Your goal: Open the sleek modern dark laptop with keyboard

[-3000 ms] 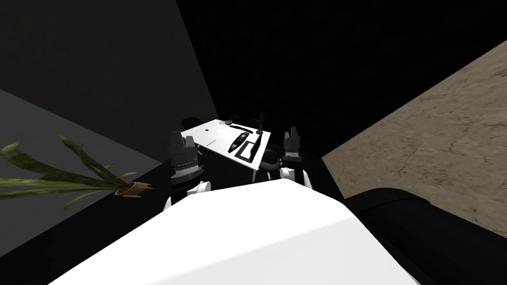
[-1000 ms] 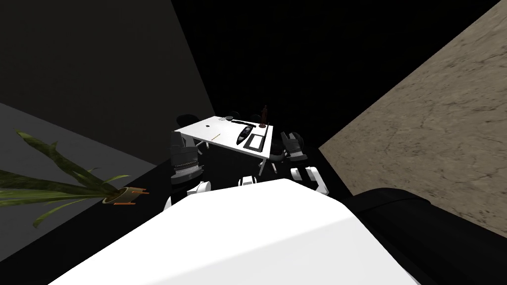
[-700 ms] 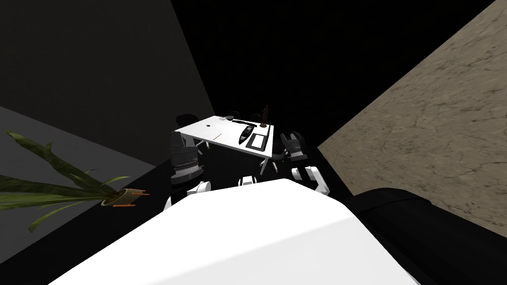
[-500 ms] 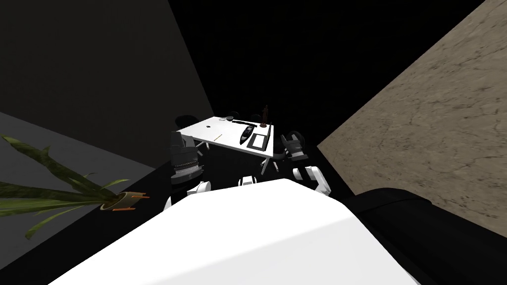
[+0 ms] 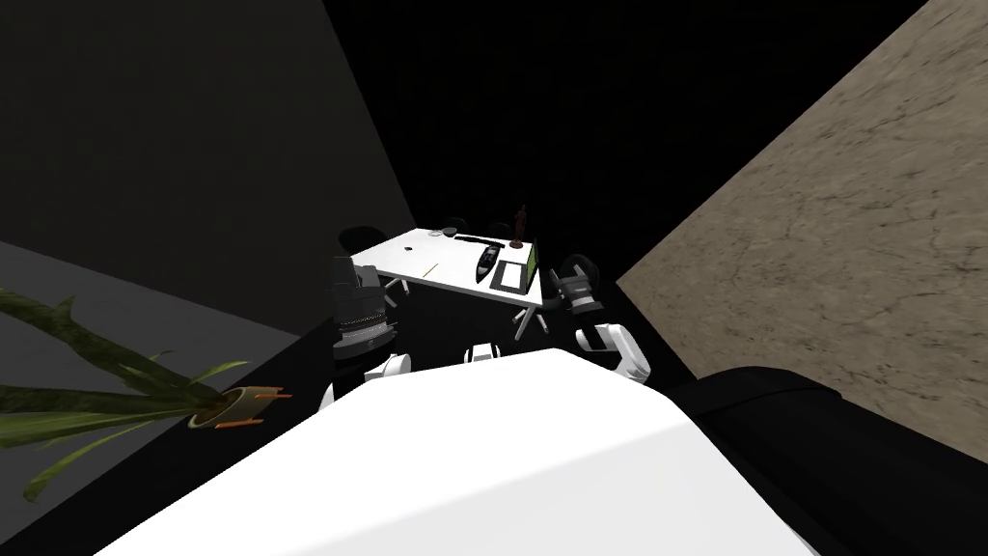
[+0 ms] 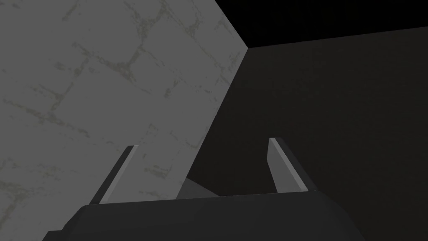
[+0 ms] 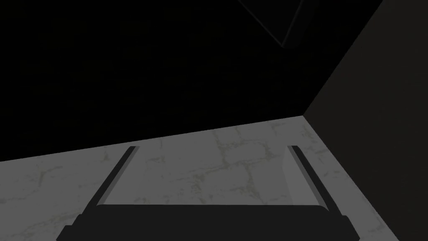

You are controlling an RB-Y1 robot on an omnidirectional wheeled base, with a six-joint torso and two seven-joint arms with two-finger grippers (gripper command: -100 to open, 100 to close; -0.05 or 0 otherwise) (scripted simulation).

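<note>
Head view shows you the dark laptop [image 5: 510, 277] at the right end of the white table [image 5: 425, 253], mid-frame, your right gripper [image 5: 568, 284] just right of it, fingers [image 7: 297, 175] apart, your left gripper [image 5: 349, 268] lower left of the table, fingers [image 6: 284, 167] likewise apart.

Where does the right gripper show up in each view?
Head view: right gripper just off the white table's right end.
Right wrist view: the same gripper, fingers open above its dark block.
Left wrist view: those open fingers are the left gripper's.
Shared landmark: a veined stone-like surface, possibly the same one.
</note>
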